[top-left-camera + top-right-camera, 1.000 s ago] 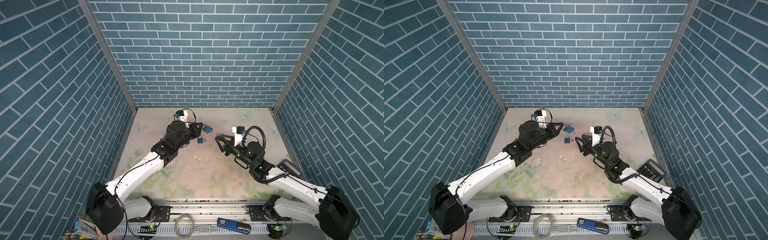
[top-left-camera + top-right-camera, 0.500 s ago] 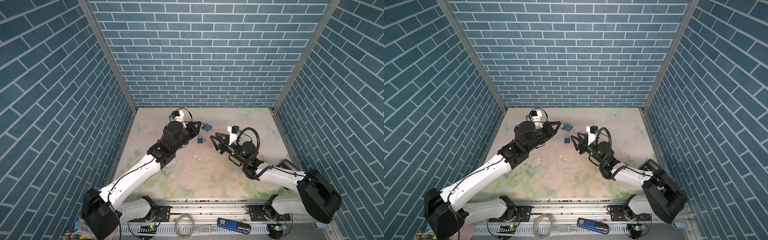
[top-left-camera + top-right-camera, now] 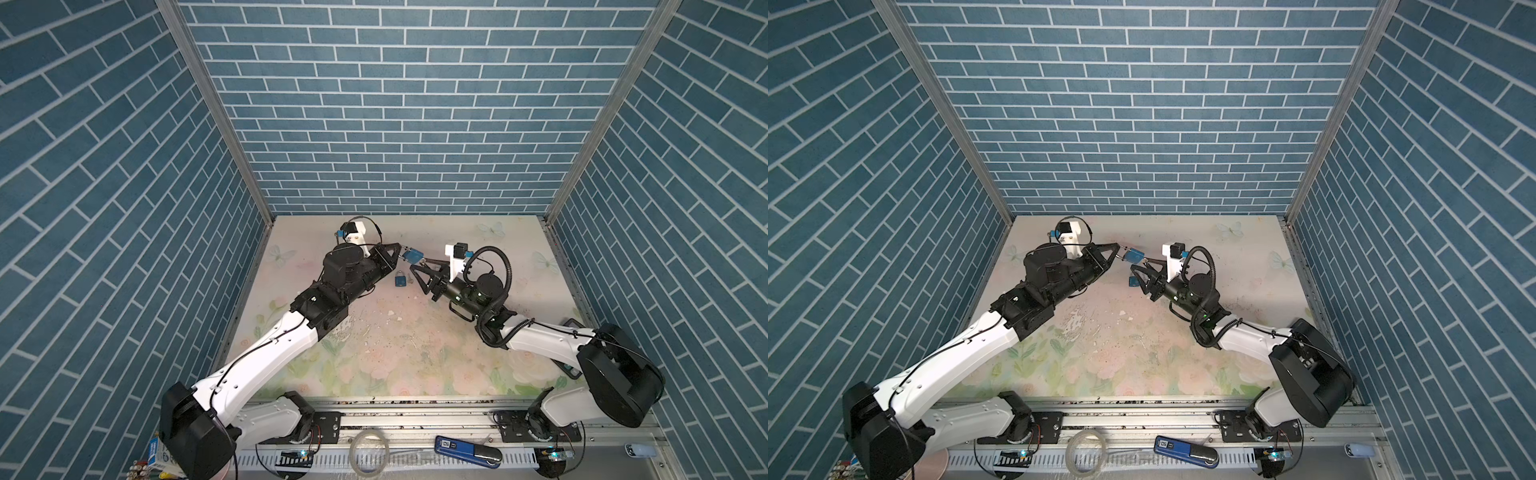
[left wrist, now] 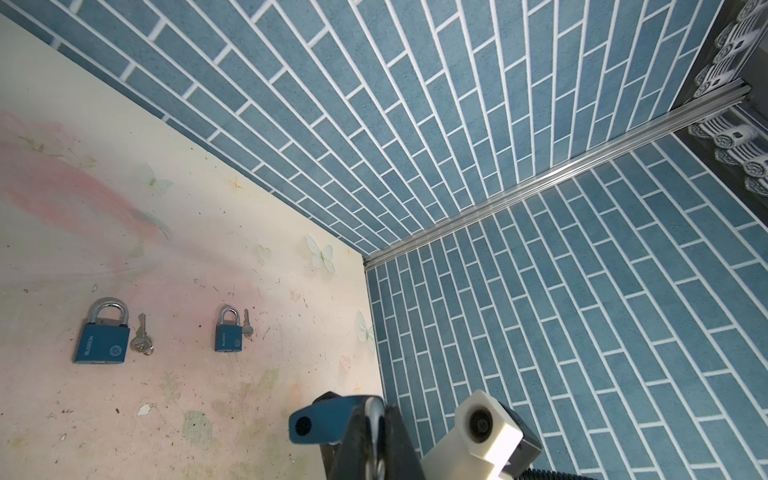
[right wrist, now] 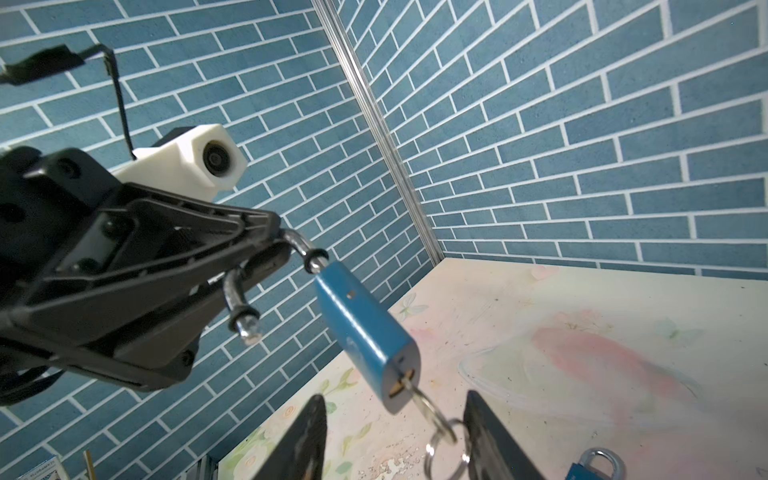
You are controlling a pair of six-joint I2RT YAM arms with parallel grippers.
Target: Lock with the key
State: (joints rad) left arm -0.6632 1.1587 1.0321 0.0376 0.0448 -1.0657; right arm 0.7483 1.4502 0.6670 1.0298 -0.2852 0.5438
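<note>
In both top views a blue padlock (image 3: pixel 413 256) (image 3: pixel 1136 257) hangs in the air over the back of the table. My left gripper (image 3: pixel 400 256) (image 4: pixel 376 432) is shut on its silver shackle (image 5: pixel 299 249), which stands open with one leg free. The key (image 5: pixel 409 384) sits in the keyhole at the body's lower end, and its ring (image 5: pixel 442 440) dangles from it. My right gripper (image 3: pixel 417 269) (image 5: pixel 399 444) is open. One of its fingers (image 5: pixel 307 440) stands on each side of the key and ring, without gripping them.
Two more blue padlocks lie on the floral table, a larger one (image 4: pixel 102 332) and a smaller one (image 4: pixel 227 332), each with a key beside it. One of them (image 3: pixel 400 279) lies just below the two grippers. Brick walls close in three sides.
My right gripper has moved left and toward the back, up to the hanging padlock, and now straddles its key. My left gripper still holds the shackle in almost the same place.
</note>
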